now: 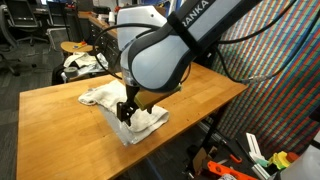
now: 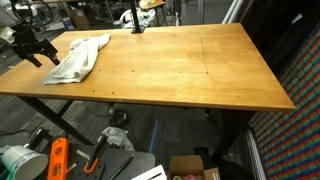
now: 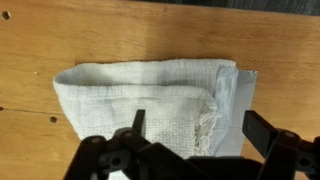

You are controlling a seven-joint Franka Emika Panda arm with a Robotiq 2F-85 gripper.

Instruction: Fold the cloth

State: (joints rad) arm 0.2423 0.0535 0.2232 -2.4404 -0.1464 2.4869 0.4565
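The cloth [image 3: 140, 95] lies on the wooden table [image 3: 60, 30] as a white woven sheet folded over itself, with a thinner pale layer sticking out along its right side. In both exterior views the cloth [image 1: 150, 120] [image 2: 78, 60] sits near a table edge. My gripper [image 3: 200, 125] hovers over the cloth's right part, open, with one finger [image 3: 137, 122] above the fabric and the other finger [image 3: 262, 128] past its right edge. Nothing is between the jaws. In the exterior views the gripper [image 1: 128, 110] [image 2: 35, 57] hangs just above the cloth.
The cloth lies close to the table edge [image 1: 190, 118]. A wide bare stretch of tabletop [image 2: 190, 65] extends away from it. Chairs and clutter [image 1: 85, 55] stand behind the table. Orange tools [image 2: 58, 160] and boxes lie in front of the table.
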